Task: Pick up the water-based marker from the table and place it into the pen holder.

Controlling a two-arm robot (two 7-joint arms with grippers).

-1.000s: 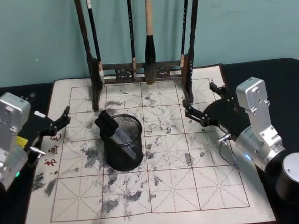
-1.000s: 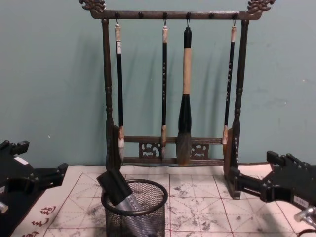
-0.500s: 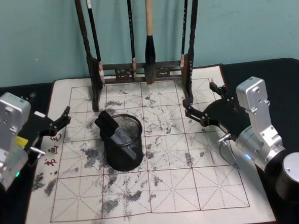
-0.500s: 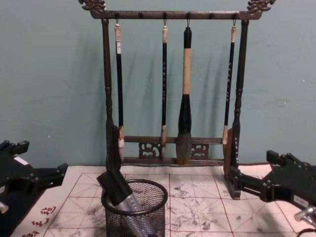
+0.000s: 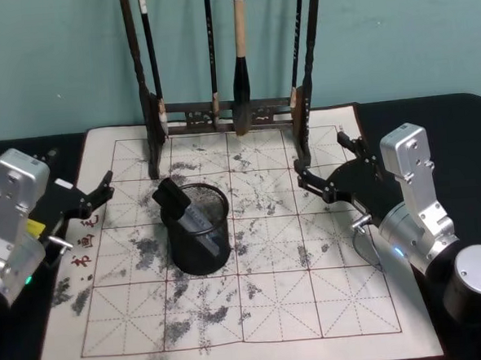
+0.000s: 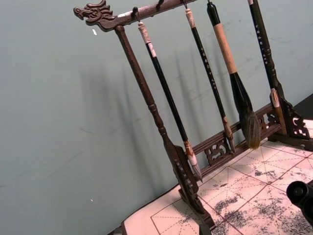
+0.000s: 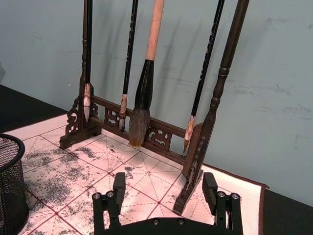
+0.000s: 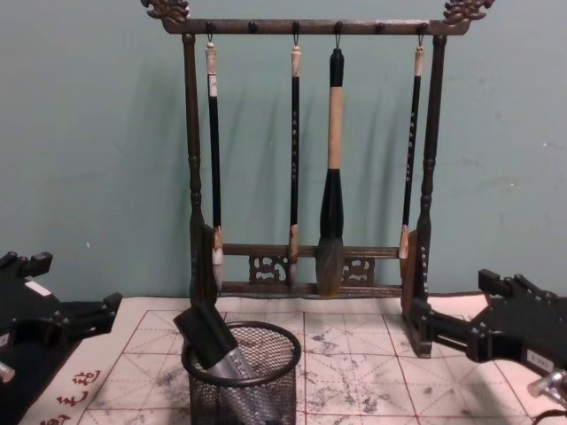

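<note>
head view: marker (image 5: 183, 210) leans tilted inside the pen holder (image 5: 198, 229), between left pincer (image 5: 96, 197) and right pincer (image 5: 323, 175), well apart from both, both spread and empty. chest view shows hanging brushes (image 8: 333, 168) full length.

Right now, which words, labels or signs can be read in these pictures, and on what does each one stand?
Red characters on the left margin of the mat, near the left gripper: too blurred to read.
Light marks on the handles of the brushes on the rack: too small to read.
White label on the right gripper: unreadable.
Nothing else carries text.
</note>
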